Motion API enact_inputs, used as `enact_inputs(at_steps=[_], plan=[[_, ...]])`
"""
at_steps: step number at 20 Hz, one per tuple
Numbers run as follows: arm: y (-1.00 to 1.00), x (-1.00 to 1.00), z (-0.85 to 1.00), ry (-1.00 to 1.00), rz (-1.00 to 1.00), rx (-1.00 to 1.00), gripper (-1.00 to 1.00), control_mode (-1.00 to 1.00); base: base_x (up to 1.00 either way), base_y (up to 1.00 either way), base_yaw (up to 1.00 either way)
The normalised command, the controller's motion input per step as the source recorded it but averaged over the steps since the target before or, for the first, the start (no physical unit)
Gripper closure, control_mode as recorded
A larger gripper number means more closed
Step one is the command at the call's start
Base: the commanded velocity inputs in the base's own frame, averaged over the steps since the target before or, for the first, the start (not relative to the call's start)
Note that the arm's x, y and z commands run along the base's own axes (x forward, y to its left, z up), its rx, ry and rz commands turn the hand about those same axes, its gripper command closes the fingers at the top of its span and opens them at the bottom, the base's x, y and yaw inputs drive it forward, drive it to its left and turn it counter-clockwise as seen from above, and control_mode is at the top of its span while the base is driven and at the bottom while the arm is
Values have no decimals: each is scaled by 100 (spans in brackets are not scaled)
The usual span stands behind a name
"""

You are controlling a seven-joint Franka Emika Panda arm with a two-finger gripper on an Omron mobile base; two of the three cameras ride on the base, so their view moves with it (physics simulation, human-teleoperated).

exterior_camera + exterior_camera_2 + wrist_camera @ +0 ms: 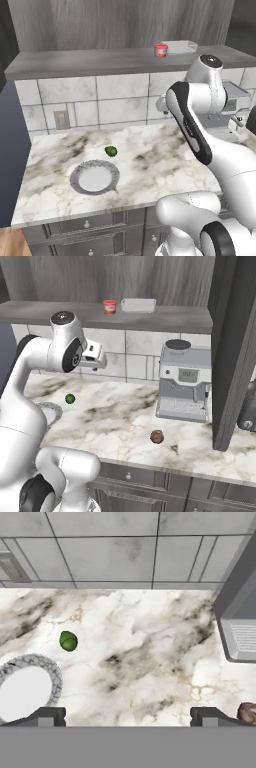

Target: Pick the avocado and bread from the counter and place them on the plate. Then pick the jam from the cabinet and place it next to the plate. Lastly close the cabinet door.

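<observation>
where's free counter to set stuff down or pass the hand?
Widest bare patch: the counter between the avocado and the coffee machine, back to the tiles. Also free: the front strip from the plate to the bread. Crowded: plate and avocado sit close together; right end is pinched between machine, bread and cabinet door.

Bread [157, 436] near coffee machine [184, 381] on counter [125, 421]

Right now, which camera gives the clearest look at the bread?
The right base view: the bread sits whole on the counter before the coffee machine. The hand view catches its edge at the frame's right.
</observation>
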Motion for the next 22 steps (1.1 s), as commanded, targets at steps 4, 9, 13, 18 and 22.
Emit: enact_inputs(at_steps=[4,9,13,18,22], plan=[[-31,-8,0,0,0,0,-100,-100,0,0,0],[-33,-6,0,0,0,0,-100,-100,0,0,0],[-38,-7,-1,0,-4,0,-100,-100,0,0,0],[-36,-4,-5,0,-5,0,-100,-100,0,0,0],[-31,-9,-12,5,-8,0,-100,-100,0,0,0]])
